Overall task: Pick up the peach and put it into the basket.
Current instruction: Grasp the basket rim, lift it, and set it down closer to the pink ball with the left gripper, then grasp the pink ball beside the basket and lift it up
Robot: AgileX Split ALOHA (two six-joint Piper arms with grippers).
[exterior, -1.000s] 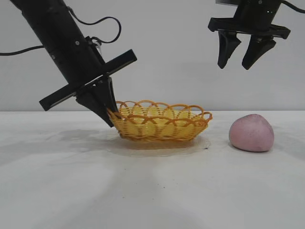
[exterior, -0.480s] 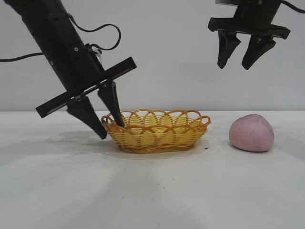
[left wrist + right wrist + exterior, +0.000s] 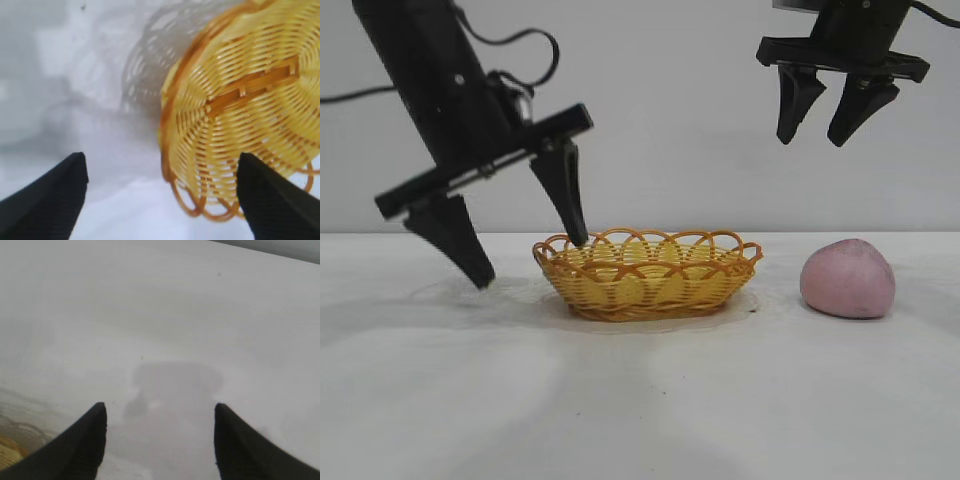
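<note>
Left gripper [image 3: 525, 260] spread wide, straddling the near end of the shallow oval yellow-orange wicker basket [image 3: 648, 272], one finger over the looped rim, the other outside above the white desk [image 3: 640, 400]. Nothing held. Dull pink-mauve rounded peach [image 3: 847, 279] resting on the desk, well apart from the basket. Right gripper [image 3: 835, 135] hanging high above the peach, partly spread, empty.

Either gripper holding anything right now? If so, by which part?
Nothing is held. The left gripper is open astride the basket rim's end, gripping nothing. The right gripper hangs open above the peach, which sits on the table.
</note>
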